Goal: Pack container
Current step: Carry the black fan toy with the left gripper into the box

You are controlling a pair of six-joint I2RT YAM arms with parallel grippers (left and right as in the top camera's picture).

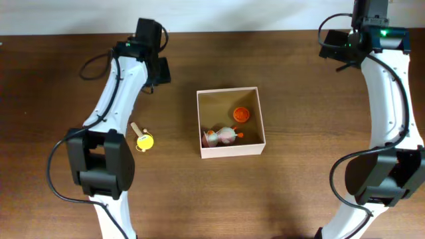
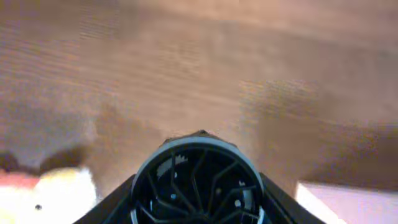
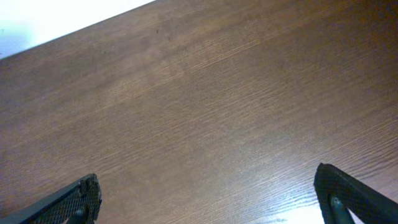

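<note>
Container, square and shallow with thin white walls and a tan cardboard inside, sits on the dark brown wooden table about midway between the two arms, its open side up. Two small things lie in it: a round orange toy near the right wall, and a pink and white toy with orange bits along the near wall, toward the left corner. Left of the container and apart from it, a yellow toy with a pale wooden handle lies on the bare table.

The left end effector hangs over the table beyond the container's far-left corner, well apart from both the container and the yellow toy. Its wrist view is blurred, but it is clenched on something.

The right end effector is over the far right of the table, well away from the container. Its two dark fingertips stand wide apart at the bottom corners of its wrist view, released, with only wood grain between them.
</note>
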